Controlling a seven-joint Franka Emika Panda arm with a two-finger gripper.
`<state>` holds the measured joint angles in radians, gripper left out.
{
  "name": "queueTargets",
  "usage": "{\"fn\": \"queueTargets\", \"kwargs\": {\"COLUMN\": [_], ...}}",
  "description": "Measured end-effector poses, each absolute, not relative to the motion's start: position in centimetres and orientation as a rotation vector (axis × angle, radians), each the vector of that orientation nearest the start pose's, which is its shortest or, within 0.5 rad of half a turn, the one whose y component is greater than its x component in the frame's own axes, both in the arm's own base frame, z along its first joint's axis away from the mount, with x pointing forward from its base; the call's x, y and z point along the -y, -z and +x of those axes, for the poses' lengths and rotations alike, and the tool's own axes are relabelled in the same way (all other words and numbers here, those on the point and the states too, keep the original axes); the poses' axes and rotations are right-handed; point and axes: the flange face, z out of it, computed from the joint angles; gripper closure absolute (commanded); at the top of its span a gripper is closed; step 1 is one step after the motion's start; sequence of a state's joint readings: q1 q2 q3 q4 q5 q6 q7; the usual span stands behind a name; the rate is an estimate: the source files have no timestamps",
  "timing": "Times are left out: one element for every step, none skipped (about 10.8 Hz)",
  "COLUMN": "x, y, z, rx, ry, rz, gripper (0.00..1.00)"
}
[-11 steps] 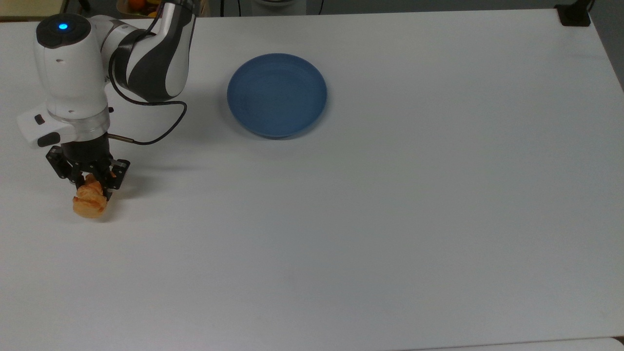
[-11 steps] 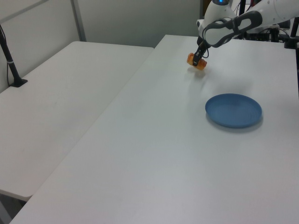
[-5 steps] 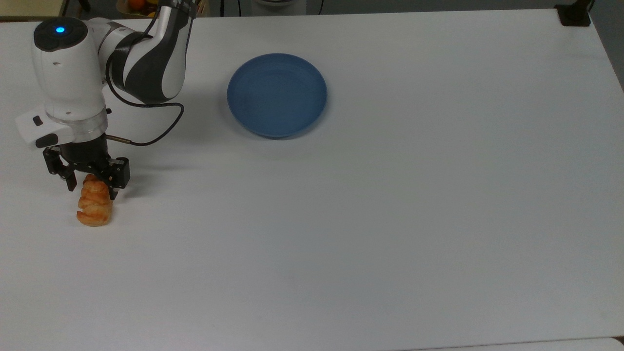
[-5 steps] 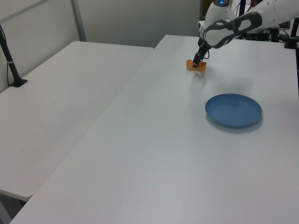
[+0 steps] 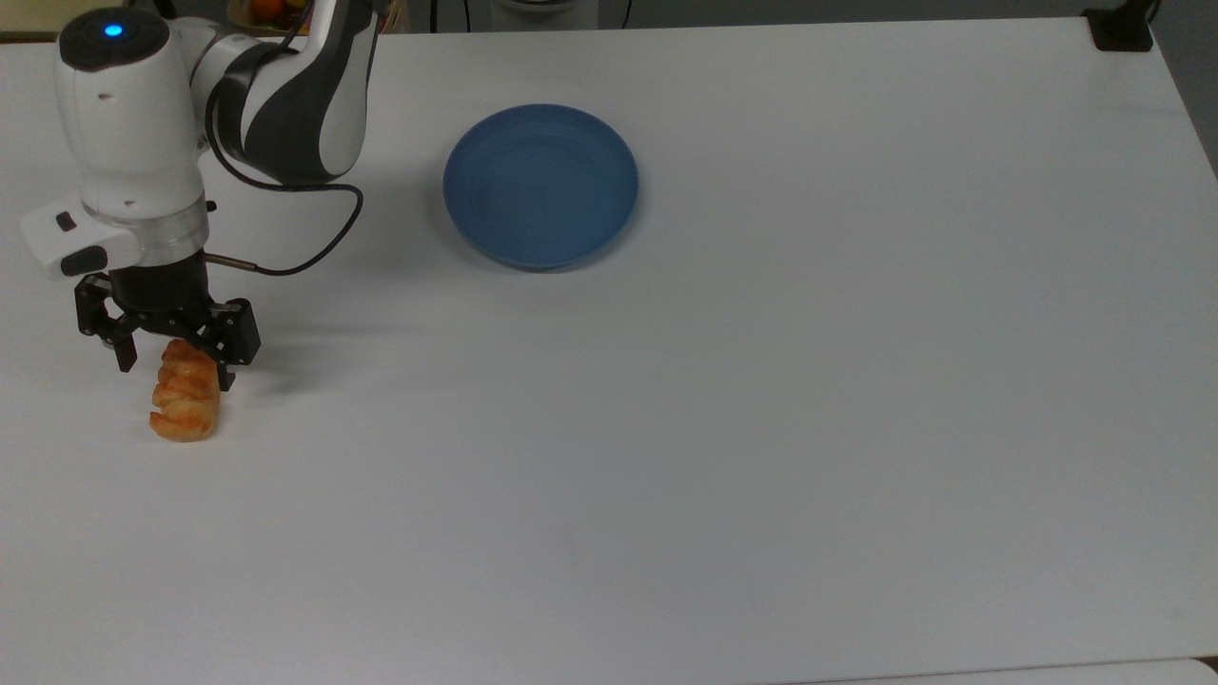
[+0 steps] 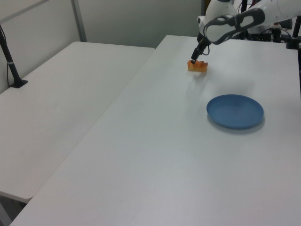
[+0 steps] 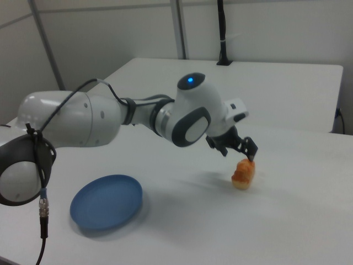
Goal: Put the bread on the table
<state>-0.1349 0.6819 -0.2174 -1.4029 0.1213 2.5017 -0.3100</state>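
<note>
**Pastry down on the bench, jaws spread above it**

I read the small golden-orange ridged pastry roll point(image 5: 185, 403) as light, soft and flaky: something that would crumble or dent under a hard pinch, though its rough crust should not slip. If I had to take it again, I would close gently across its narrow width near the middle, where the body looks thickest, not on the tapered ends.

It lies on the plain matte white bench point(image 5: 761, 428), near the top view's left edge, long axis running toward the camera, well apart from the round blue plate point(image 5: 540, 185), which holds nothing.

The black two-finger gripper point(image 5: 174, 369) points down at a tilt from the white wrist, directly over the far end of the roll. Its jaws stand open, one finger on each side of the pastry, holding nothing. In the right view the gripper point(image 7: 237, 150) sits just above the roll point(image 7: 243, 173), the forearm reaching out level over the bench.

I judge the placing done; what remains is a clean lift straight up.
</note>
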Motion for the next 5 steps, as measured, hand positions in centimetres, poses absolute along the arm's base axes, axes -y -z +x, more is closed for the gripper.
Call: {"fn": "queueTargets", "kwargs": {"x": [21.9,20.9,19.8,18.1,15.8], "y": [-37.2,-39.3,-41.5,-44.1,-46.7], "z": [72.8,72.5,72.0,71.4,70.6], "rx": [-0.064,-0.046,-0.023,0.008,0.046], "ry": [0.688,0.678,0.632,0.580,0.535], "rz": [-3.229,-3.220,-3.212,-3.197,-3.179], "gripper": [0.00,0.00,0.00,0.00,0.00]}}
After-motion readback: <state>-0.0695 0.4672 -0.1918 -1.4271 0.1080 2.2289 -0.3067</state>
